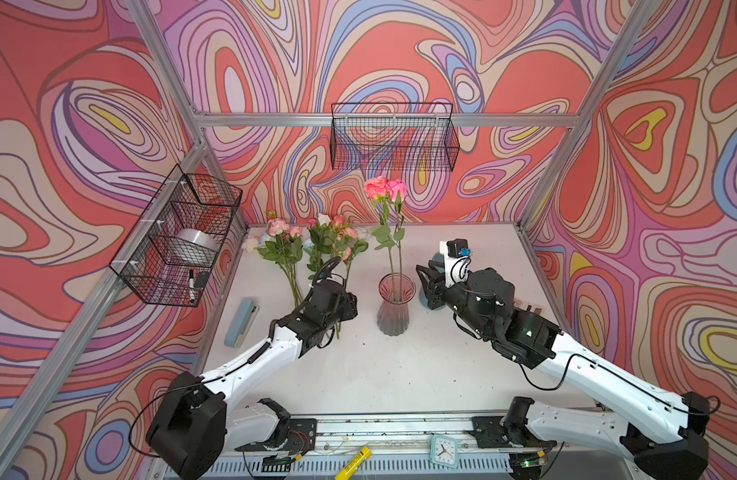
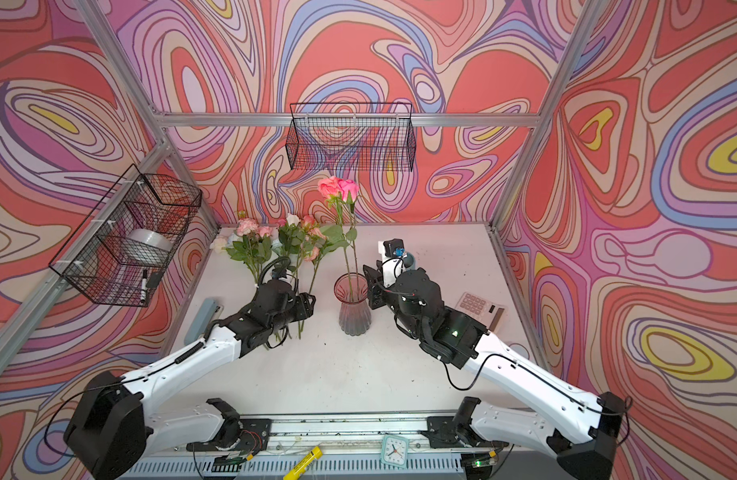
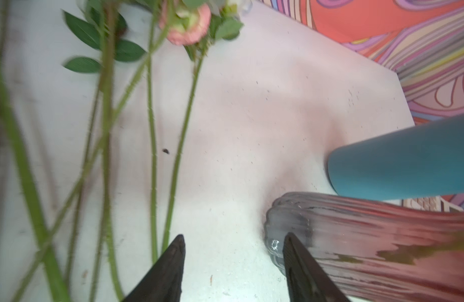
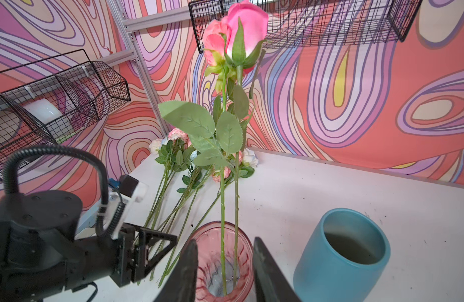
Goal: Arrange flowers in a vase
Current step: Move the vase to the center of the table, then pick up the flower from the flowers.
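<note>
My left gripper (image 3: 234,236) has its jaws about half apart, with nothing between them but bare table (image 1: 400,374). In the left wrist view one fingertip sits just beside the cut ends of the loose flowers (image 1: 312,245), and the other shows in front of the foot of the vase (image 1: 393,316).

My right gripper (image 4: 225,241) is parted more narrowly and holds nothing. In its wrist view the vase's mouth shows through the gap. From above it sits just beside the rim, but I cannot tell whether it touches the glass.

The left arm reaches in from the near left. Its wrist is low over the stem ends, between the loose bunch and the vase. The right arm comes from the near right with its wrist raised and its fingers pointing at the vase.

Two pink roses (image 1: 385,188) stand upright in the vase. The other flowers lie fanned on the table, blooms toward the back wall.

A blue cup (image 4: 340,261) stands close beside the right gripper. A calculator (image 2: 479,307) lies near the right edge and a stapler (image 1: 241,322) near the left. The open table is on the near side of the vase.
</note>
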Controlling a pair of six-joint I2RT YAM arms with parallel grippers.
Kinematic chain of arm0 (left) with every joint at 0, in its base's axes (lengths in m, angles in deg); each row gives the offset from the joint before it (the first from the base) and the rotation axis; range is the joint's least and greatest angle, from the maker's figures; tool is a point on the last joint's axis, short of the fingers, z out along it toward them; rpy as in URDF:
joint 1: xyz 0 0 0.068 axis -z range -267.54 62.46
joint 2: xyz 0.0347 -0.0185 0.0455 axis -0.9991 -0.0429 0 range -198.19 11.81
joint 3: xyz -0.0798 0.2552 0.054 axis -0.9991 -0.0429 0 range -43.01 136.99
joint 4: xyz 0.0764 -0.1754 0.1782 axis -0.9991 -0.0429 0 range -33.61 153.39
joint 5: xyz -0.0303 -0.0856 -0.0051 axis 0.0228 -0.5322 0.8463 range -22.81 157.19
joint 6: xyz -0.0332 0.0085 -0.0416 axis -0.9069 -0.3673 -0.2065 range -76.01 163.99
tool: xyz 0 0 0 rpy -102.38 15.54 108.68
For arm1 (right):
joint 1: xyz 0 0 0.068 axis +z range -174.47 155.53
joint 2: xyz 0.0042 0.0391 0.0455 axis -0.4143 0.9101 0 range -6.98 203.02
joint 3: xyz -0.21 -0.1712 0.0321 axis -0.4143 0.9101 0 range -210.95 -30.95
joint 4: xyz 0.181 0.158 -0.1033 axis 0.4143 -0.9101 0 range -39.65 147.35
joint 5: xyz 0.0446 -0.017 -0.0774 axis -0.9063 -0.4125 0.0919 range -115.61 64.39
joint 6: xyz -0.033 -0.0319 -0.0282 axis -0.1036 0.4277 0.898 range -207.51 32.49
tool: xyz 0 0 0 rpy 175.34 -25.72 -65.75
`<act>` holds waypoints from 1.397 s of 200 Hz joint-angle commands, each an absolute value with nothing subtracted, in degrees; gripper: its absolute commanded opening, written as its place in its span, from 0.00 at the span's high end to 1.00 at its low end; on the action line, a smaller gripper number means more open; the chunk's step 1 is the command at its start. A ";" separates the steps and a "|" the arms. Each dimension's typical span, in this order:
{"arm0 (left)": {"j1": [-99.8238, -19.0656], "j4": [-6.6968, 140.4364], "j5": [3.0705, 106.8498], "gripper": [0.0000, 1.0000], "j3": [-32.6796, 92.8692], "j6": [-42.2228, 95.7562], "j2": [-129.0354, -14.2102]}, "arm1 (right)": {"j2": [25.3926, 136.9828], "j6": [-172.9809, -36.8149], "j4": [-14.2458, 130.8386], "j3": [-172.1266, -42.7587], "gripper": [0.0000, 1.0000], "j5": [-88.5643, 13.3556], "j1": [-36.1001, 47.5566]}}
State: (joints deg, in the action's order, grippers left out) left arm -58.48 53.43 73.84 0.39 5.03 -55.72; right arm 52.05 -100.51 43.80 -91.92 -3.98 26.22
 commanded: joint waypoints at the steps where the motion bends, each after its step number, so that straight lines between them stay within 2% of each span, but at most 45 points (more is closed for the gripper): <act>1: -64.02 39.42 76.04 0.42 4.99 6.56 -53.61 | 50.08 -100.65 43.35 -90.03 0.63 -2.83 26.04; 21: -70.60 34.72 72.11 0.46 9.27 7.97 -55.78 | 49.67 -101.25 43.52 -89.12 0.63 -3.21 26.12; 47: -75.56 27.87 69.90 0.52 18.59 12.66 -64.97 | 50.84 -102.48 42.87 -89.14 0.64 -3.56 26.05; 80: -76.29 20.59 65.68 0.59 30.28 18.40 -77.72 | 53.01 -104.07 42.49 -89.83 0.65 -2.06 26.02; 121: -76.21 16.58 69.74 0.62 35.96 25.35 -89.62 | 55.71 -104.23 40.97 -91.78 0.65 -2.35 26.06; 176: -76.03 18.19 67.19 0.66 37.56 29.11 -95.88 | 56.15 -105.99 39.09 -92.15 0.65 -2.12 26.06; 203: -76.03 17.63 66.85 0.75 38.80 29.57 -98.88 | 54.86 -106.34 38.08 -91.76 0.65 -1.91 26.05; 234: -76.03 17.97 67.16 0.78 38.29 28.97 -100.18 | 53.77 -105.72 37.04 -91.86 0.64 -1.07 26.06; 279: -76.03 17.55 66.85 0.96 38.24 28.61 -99.42 | 53.32 -104.74 37.68 -91.79 0.64 -0.97 25.98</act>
State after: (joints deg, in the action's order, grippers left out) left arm -76.12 19.86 67.20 37.68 27.93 -99.74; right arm 54.15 -105.32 38.25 -90.76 -1.92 26.22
